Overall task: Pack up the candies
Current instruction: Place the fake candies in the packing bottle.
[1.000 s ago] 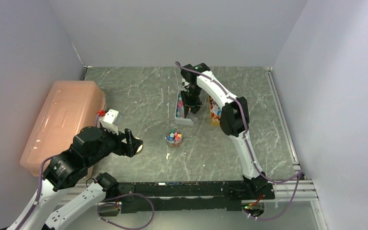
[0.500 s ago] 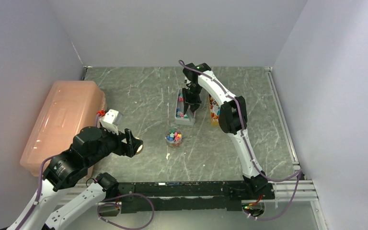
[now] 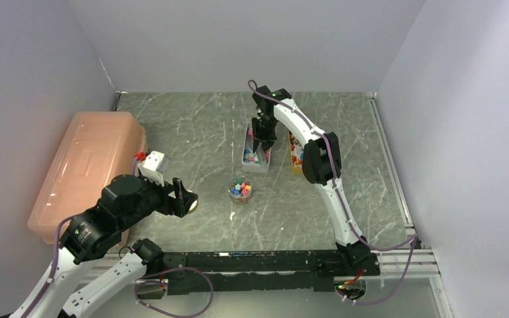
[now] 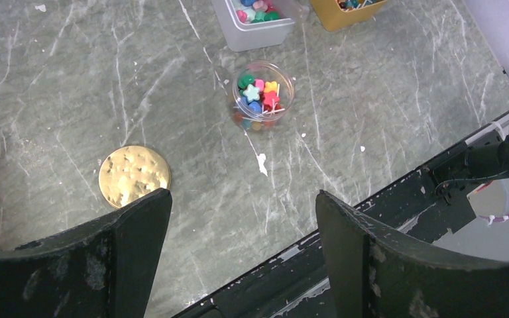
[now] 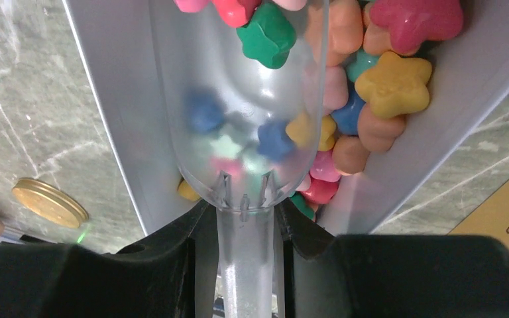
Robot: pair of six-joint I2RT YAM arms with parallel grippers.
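The candies [image 5: 391,83] are star-shaped chunks in pink, blue, green, red and yellow, piled in a grey rectangular bin [image 5: 126,132]. My right gripper [image 5: 244,225] is shut on the handle of a clear plastic scoop [image 5: 238,132], whose bowl lies in the bin among the candies with a few at its mouth. From above, the right gripper [image 3: 262,132] stands over the bin [image 3: 254,168]. A small clear jar [image 3: 240,189] partly filled with candies stands in the middle of the table; it also shows in the left wrist view [image 4: 262,95]. My left gripper [image 4: 242,195] is open and empty, above the table.
A round gold lid [image 4: 134,175] lies flat near my left gripper [image 3: 180,197]. A yellow box [image 3: 296,154] stands right of the bin. A large pink lidded tub [image 3: 86,172] fills the table's left side. The black rail [image 3: 258,262] runs along the near edge.
My right gripper has moved with the scoop toward the far end of the bin. The left arm has not moved.
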